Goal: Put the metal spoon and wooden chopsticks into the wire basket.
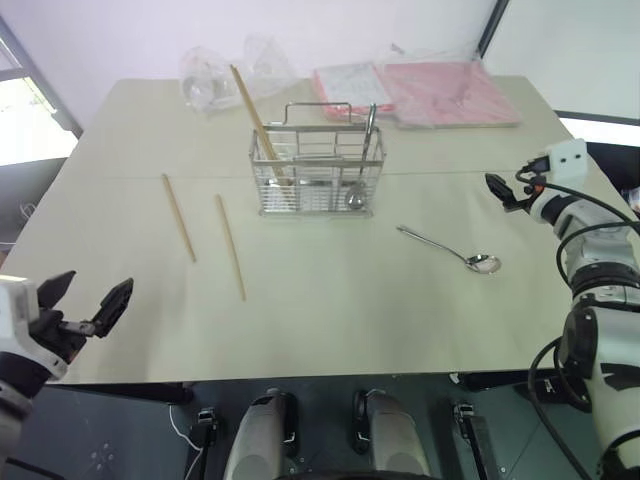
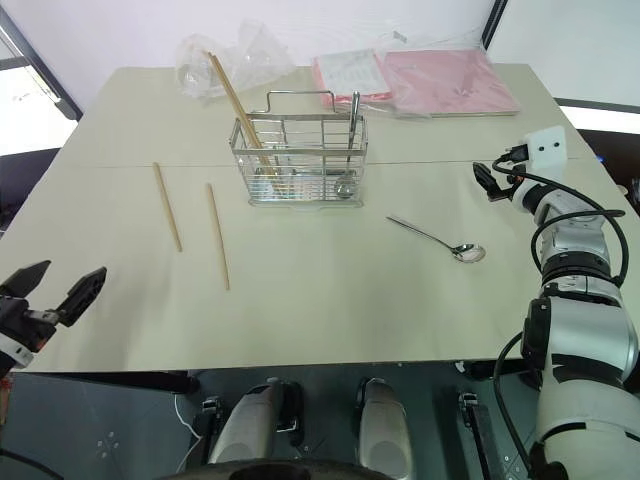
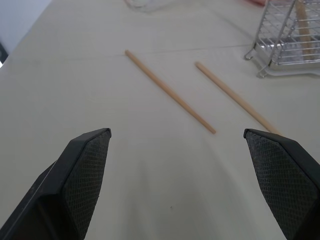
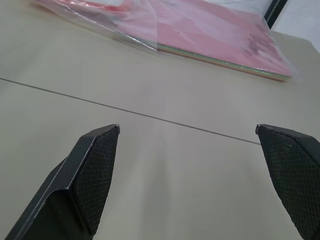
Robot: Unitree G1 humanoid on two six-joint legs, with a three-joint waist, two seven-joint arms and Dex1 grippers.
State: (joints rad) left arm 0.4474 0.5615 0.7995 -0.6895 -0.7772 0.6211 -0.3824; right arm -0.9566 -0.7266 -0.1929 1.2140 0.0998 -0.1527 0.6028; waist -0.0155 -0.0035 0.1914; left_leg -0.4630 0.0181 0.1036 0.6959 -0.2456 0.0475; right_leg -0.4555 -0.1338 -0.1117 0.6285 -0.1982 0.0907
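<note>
The wire basket (image 1: 318,165) stands at the table's middle back. Two wooden chopsticks lean inside it, beside a metal spoon (image 1: 362,165) standing upright. Two more wooden chopsticks (image 1: 179,217) (image 1: 230,246) lie flat to the basket's left, also seen close in the left wrist view (image 3: 170,91) (image 3: 235,97). Another metal spoon (image 1: 450,251) lies on the table right of the basket. My left gripper (image 1: 88,297) hovers open at the near left table edge, short of the chopsticks. My right gripper (image 1: 500,190) is open over the table's right side, beyond the spoon.
Clear plastic bags (image 1: 215,75) lie at the back left. Pink folders in plastic (image 1: 440,92) lie at the back right, ahead of the right gripper (image 4: 187,129). The table's front edge (image 1: 300,375) runs just below the left gripper.
</note>
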